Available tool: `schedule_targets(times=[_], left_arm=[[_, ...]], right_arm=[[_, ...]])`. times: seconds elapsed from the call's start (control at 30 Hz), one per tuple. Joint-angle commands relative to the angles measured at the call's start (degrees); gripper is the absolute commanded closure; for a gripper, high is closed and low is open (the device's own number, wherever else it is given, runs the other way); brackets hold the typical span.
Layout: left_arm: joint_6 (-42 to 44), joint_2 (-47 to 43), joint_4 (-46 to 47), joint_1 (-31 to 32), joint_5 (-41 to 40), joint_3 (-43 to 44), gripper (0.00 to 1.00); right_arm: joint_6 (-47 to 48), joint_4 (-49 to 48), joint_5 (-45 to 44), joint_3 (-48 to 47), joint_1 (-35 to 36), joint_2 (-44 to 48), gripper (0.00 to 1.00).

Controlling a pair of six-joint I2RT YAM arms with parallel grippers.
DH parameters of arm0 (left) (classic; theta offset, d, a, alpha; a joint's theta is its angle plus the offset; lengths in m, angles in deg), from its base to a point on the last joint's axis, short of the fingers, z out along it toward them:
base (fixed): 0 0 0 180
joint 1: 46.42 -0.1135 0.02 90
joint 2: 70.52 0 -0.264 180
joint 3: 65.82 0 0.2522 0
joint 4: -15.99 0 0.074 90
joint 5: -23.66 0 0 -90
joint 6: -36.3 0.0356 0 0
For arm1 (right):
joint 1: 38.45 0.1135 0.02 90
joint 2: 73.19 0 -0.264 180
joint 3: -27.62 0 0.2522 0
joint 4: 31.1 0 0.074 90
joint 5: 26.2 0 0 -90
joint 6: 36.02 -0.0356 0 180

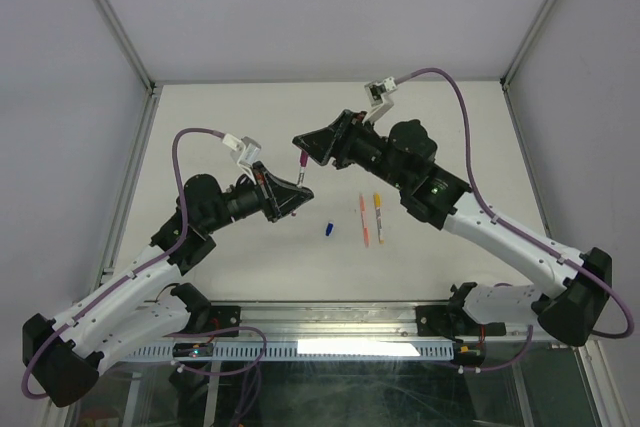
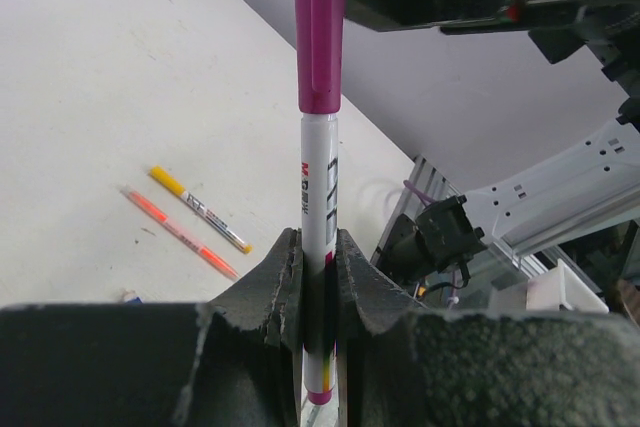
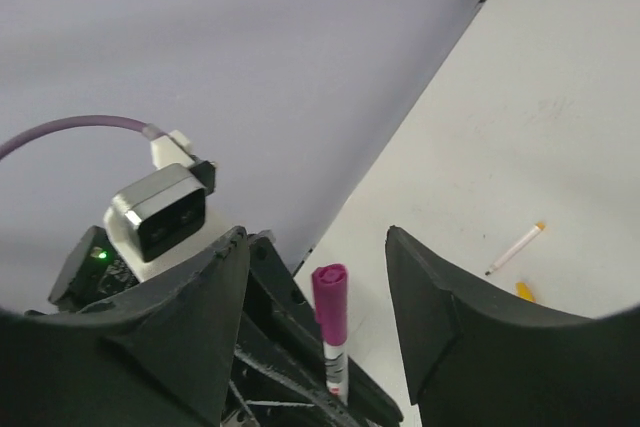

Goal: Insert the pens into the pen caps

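Observation:
My left gripper (image 1: 297, 189) (image 2: 318, 237) is shut on a white-barrelled pen (image 2: 318, 187) and holds it upright above the table. A magenta cap (image 2: 320, 27) (image 1: 301, 164) sits on the pen's top end. My right gripper (image 1: 301, 148) (image 3: 316, 237) is open; its jaws stand wide on either side of the capped pen (image 3: 331, 322) without touching it. An orange pen (image 1: 364, 219) (image 2: 180, 235) and a yellow-ended pen (image 1: 378, 217) (image 2: 198, 209) lie side by side on the table. A blue cap (image 1: 328, 229) lies left of them.
In the right wrist view another white pen (image 3: 515, 249) with a yellow tip and a small yellow piece (image 3: 525, 292) lie on the table. The enclosure's metal frame (image 1: 128, 192) and grey walls border the table.

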Motion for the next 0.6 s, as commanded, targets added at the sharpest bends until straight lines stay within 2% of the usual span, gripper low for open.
schedule_targets(times=[0.0, 0.4, 0.57], left_arm=[[1.4, -0.1, 2.7, 0.0, 2.5, 2.6, 1.0], [1.1, 0.7, 2.7, 0.1, 1.2, 3.1, 1.0], [0.6, 0.7, 3.1, 0.1, -0.1, 3.4, 1.0]], right_arm=[[2.0, 0.2, 0.8, -3.0, -0.3, -1.5, 0.41], [1.1, -2.6, 4.9, -0.6, -0.3, -1.3, 0.56], [0.3, -3.1, 5.2, 0.7, -0.3, -1.2, 0.71]])
